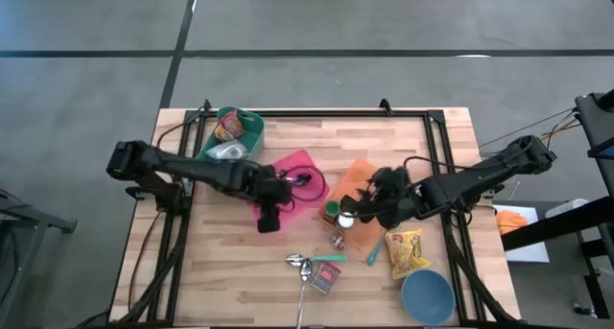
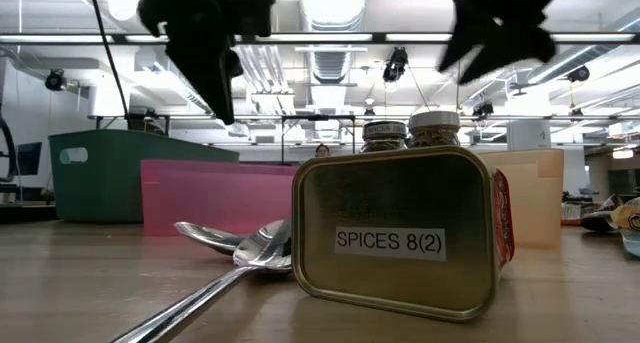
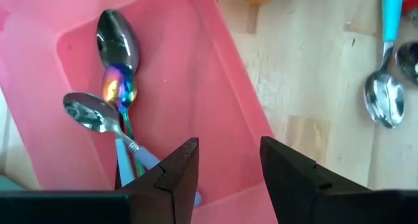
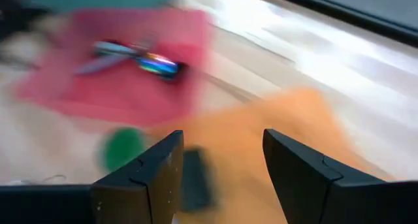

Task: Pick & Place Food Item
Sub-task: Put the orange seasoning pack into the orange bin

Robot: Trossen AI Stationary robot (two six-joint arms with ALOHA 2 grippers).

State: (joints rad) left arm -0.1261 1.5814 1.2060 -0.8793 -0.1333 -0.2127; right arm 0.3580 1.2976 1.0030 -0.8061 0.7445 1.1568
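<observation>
Wooden slat table (image 1: 288, 286), grey floor (image 1: 317, 17), ceiling strip lights (image 2: 330, 38)

A lab or workshop hall — bare concrete floor (image 1: 384, 22), exposed ceiling ducts (image 2: 335, 8) and strip lights (image 2: 300, 38), a wooden workbench (image 1: 288, 243) on a black frame.
</observation>
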